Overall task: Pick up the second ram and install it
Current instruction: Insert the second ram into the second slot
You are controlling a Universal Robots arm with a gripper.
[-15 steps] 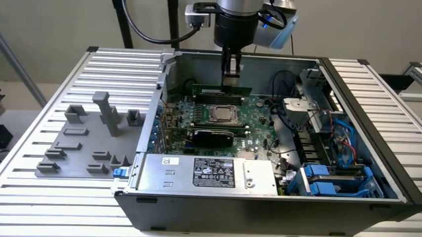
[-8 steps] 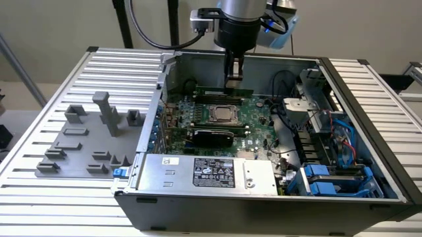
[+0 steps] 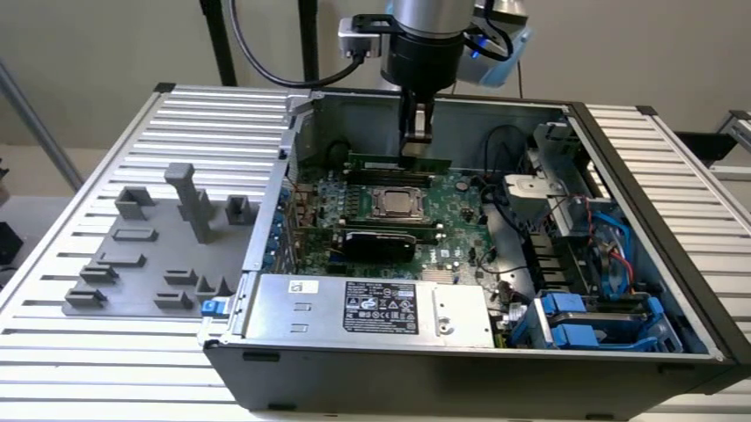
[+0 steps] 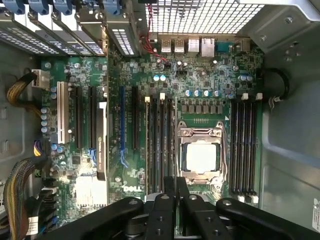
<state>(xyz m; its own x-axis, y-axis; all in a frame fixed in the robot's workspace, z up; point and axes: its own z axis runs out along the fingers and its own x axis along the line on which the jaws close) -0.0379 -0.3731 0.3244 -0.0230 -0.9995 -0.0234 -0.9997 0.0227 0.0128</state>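
Case: We see an open computer case (image 3: 657,264) lying on a slatted table (image 3: 94,369), with its motherboard (image 3: 458,224) (image 4: 200,80) facing up.
Near side: A silver power supply (image 3: 375,308) with a black label runs along the edge closest to the exterior camera.
Exterior view's right: Blue drive carriers (image 3: 586,325) and red and blue cables (image 3: 613,251) crowd that end of the case.
Tray: A grey tray (image 3: 147,264) with upright plastic blocks sits outside the case on the exterior view's left, well apart from the gripper (image 3: 417,145) (image 4: 176,182).
In the way: A black cable loop (image 3: 499,145) hangs by the far wall, near the fingers on the exterior view's right. The far wall itself stands close behind them.
Board from the wrist: We make out the CPU socket (image 4: 200,157) (image 3: 399,202), with one bank of long black slots (image 4: 160,145) on one side and a second bank (image 4: 243,145) on the other.
Arm: The arm (image 3: 428,35) comes straight down over the far part of the case, with the wrist vertical and the fingers pointing at the board.
Grip: The fingers are drawn narrow and pinch the top edge of a thin green stick.
Second ram: The second ram (image 3: 375,164) sits level under the fingertips. Its long side runs across the exterior view, in front of the far wall and beyond the CPU socket.
Seating: We cannot tell whether its lower edge touches a slot.
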